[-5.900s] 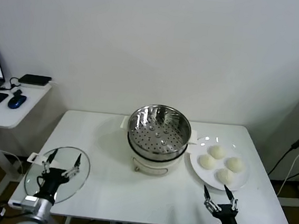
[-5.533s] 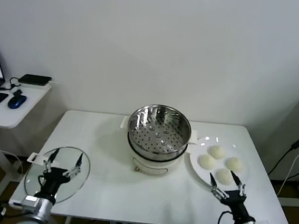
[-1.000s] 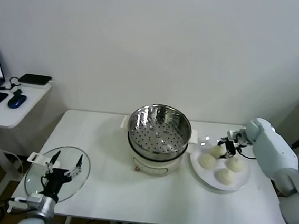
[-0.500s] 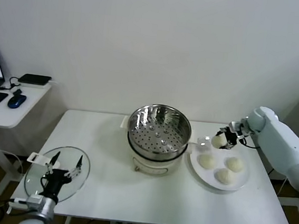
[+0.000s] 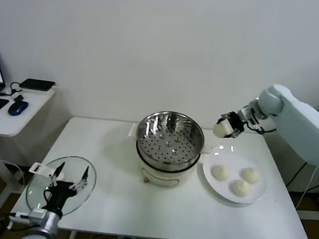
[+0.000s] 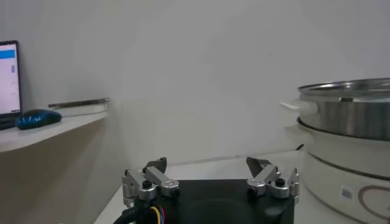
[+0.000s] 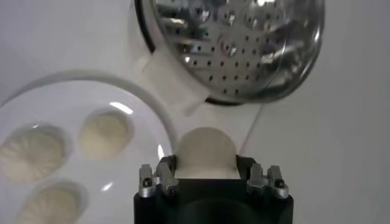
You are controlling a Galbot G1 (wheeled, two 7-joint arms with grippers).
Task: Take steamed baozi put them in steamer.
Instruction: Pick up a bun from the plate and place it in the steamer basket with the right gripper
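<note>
Left hand (image 5: 61, 185) parked low at near-left edge of white surface (image 5: 117, 206), fingers spread wide, gripping nothing, over round clear glass lid (image 5: 39, 190). Steamer (image 5: 170, 138) at centre: shiny round steel basket with perforated bottom on cream pot base. Right hand (image 5: 226, 127) raised above surface, between steamer rim and flat white plate (image 5: 257, 192), clamped tight on one smooth round cream baozi (image 5: 222, 129). Three more buns (image 5: 233, 178) lie on plate, close together, matte and dome-shaped.
</note>
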